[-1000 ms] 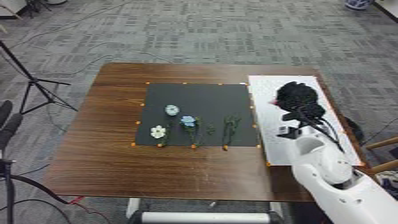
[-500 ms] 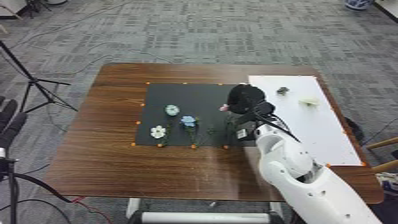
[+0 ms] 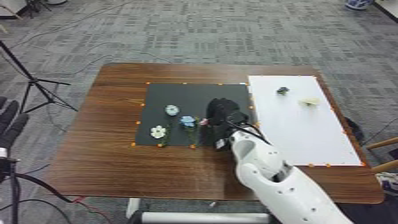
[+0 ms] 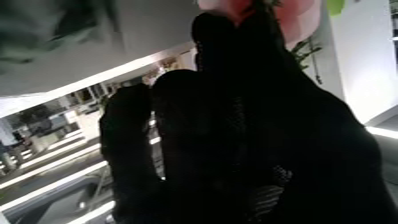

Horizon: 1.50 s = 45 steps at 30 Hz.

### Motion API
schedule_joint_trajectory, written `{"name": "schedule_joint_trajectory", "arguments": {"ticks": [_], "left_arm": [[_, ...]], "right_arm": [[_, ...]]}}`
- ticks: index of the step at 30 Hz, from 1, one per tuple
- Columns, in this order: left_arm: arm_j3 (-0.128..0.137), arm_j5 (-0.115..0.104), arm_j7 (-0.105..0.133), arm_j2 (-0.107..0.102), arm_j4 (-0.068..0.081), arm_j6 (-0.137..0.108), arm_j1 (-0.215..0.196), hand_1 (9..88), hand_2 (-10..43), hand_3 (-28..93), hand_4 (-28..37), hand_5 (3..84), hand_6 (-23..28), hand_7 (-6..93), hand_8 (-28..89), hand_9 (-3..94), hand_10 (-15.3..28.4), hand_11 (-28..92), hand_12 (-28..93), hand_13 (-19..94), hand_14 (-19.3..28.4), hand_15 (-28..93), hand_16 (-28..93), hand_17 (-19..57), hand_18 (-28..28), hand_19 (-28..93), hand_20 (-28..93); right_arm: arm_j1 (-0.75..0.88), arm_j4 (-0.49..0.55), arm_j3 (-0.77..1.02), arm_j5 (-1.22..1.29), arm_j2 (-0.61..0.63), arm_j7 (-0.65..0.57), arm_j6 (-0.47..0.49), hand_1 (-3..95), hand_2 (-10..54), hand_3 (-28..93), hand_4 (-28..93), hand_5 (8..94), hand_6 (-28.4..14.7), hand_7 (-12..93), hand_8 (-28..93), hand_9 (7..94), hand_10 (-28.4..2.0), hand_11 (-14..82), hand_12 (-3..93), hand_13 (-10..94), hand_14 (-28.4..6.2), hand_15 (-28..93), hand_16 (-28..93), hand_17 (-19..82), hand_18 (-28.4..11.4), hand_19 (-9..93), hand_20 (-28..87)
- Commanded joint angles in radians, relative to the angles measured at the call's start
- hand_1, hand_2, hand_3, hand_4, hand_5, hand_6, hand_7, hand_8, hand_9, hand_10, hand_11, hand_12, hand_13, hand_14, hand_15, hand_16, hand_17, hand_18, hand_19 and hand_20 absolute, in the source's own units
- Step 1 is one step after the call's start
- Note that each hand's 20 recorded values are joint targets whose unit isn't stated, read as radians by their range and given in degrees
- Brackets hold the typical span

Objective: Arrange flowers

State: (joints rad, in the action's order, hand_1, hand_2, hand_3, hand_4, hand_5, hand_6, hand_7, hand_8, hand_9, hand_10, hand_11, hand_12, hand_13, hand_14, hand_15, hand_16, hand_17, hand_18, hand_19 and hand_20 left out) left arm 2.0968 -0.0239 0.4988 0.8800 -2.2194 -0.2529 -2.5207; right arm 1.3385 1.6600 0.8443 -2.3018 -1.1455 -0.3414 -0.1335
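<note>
In the head view, my right hand [image 3: 224, 116] is over the right part of the black mat [image 3: 197, 92], with a pink flower [image 3: 203, 121] at its fingertips. From the wrist, my right hand [image 4: 266, 115] pinches the pink flower [image 4: 302, 19] between thumb and fingers. On the mat to its left lie a blue flower [image 3: 187, 121], a pale blue flower [image 3: 171, 110] and a white flower [image 3: 158, 131]. The glove covers the mat's right part. My left hand [image 3: 12, 122] is at the left edge, off the table, fingers straight.
A white board [image 3: 311, 135] lies on the table's right side, bearing a cream flower [image 3: 309, 101] and a small dark flower [image 3: 282, 90]. Orange marks line the mat's edges. A black tripod [image 3: 34, 80] stands left of the brown table [image 3: 115, 170].
My right hand has moved left from above the white board to the black mat, carrying the pink flower. It has uncovered the two flowers on the board and now covers the green stems.
</note>
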Motion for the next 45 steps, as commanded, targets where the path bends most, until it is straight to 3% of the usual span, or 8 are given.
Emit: {"name": "schedule_joint_trajectory", "arguments": {"ticks": [1, 11, 14, 20, 35, 39, 42, 45], "left_arm": [[0.004, 0.008, -0.008, 0.003, 0.0, 0.008, -0.001, 20.0, 19.4, 62, -28.3, 34.5, 7.2, 5.7, -6, 28.7, 11.4, 7, 12, 19, 11.8, 15, -1, -4.8, 9.5, 17, 10], [0.005, -0.004, 0.0, 0.009, -0.003, 0.008, -0.005, 18.8, 18.8, 66, -28.3, 34.4, 7.1, 5.8, -6, 28.8, 11.4, 7, 12, 19, 11.8, 15, -1, -4.9, 9.5, 17, 10], [0.006, -0.036, 0.021, 0.008, -0.011, -0.007, -0.011, 18.1, 18.8, 69, -28.3, 34.5, 7.3, 5.9, -6, 28.8, 11.6, 8, 12, 19, 12.0, 16, -1, -4.7, 9.5, 17, 10], [0.009, -0.039, 0.028, 0.006, -0.013, -0.005, -0.019, 18.8, 18.8, 71, -28.3, 34.8, 7.5, 6.2, -6, 29.2, 12.1, 8, 13, 20, 12.3, 16, -1, -4.7, 9.5, 17, 10], [0.005, -0.048, 0.044, 0.015, -0.019, -0.013, -0.021, 18.9, 17.9, 70, -28.3, 34.8, 7.5, 6.5, -6, 29.2, 12.0, 9, 12, 20, 12.4, 17, -2, -4.7, 9.5, 17, 10], [0.031, -0.017, 0.029, 0.018, -0.022, 0.002, -0.039, 18.9, 17.8, 70, -28.3, 34.8, 7.4, 6.6, -6, 29.3, 12.0, 9, 12, 20, 12.3, 17, -2, -4.6, 9.4, 17, 10], [0.034, -0.002, 0.036, 0.021, -0.033, -0.027, -0.055, 18.9, 17.7, 69, -28.3, 34.8, 7.5, 6.6, -6, 29.3, 12.0, 9, 12, 20, 12.3, 17, -2, -4.6, 9.4, 17, 10], [0.045, -0.013, 0.045, 0.02, -0.036, -0.021, -0.072, 18.8, 17.7, 70, -28.3, 34.8, 7.5, 6.6, -6, 29.4, 12.0, 9, 12, 20, 12.3, 17, -2, -4.5, 9.4, 17, 10]], "right_arm": [[-0.022, 0.005, -0.008, -0.031, -0.021, -0.021, -0.007, 62.5, -9.5, 65, -28, 78.3, 2.8, 36, 3, 88.5, -7.0, 11.9, 44.1, 69, -7.5, 66, 44, 34, -23.1, 83, 46], [-0.005, 0.035, 0.008, -0.044, 0.0, -0.033, 0.033, 61.9, -9.5, 64, -28, 71.2, 1.0, 29, -2, 80.4, -7.7, 6.8, 35.1, 65, -6.8, 64, 45, 32, -23.2, 82, 45], [0.002, 0.05, 0.018, -0.041, 0.003, -0.042, 0.043, 59.5, -9.5, 68, -28, 70.2, 0.9, 28, -2, 76.7, -8.7, 9.8, 31.7, 65, -6.7, 64, 45, 31, -23.1, 82, 45], [0.014, 0.084, 0.032, -0.038, 0.014, -0.04, 0.051, 53.9, -9.5, 73, -28, 67.3, 0.6, 24, -7, 68.5, -11.9, 20.6, 19.1, 64, -7.8, 66, 42, 31, -23.2, 81, 44], [-0.005, 0.13, 0.199, 0.017, 0.143, -0.087, 0.078, 44.7, -9.5, 77, -28, 61.8, -1.5, 20, -13, 61.6, -14.0, 15.4, 16.5, 62, -10.3, 67, 30, 29, -23.5, 79, 42], [-0.011, 0.1, 0.283, 0.076, 0.26, -0.107, 0.058, 42.7, -9.5, 77, -28, 60.0, -2.8, 19, -12, 57.9, -15.4, 13.8, 16.0, 60, -11.5, 66, 28, 28, -23.5, 77, 41], [-0.008, 0.044, 0.348, 0.114, 0.355, -0.039, 0.056, 42.8, -9.5, 77, -28, 59.2, -2.8, 19, -12, 57.4, -15.0, 13.3, 15.6, 60, -11.3, 65, 26, 27, -23.0, 75, 39], [-0.002, -0.007, 0.404, 0.196, 0.411, -0.029, 0.089, 42.7, -9.5, 78, -28, 57.9, -2.2, 19, -12, 57.3, -14.0, 13.4, 15.6, 59, -10.4, 63, 25, 26, -22.1, 72, 37]]}}
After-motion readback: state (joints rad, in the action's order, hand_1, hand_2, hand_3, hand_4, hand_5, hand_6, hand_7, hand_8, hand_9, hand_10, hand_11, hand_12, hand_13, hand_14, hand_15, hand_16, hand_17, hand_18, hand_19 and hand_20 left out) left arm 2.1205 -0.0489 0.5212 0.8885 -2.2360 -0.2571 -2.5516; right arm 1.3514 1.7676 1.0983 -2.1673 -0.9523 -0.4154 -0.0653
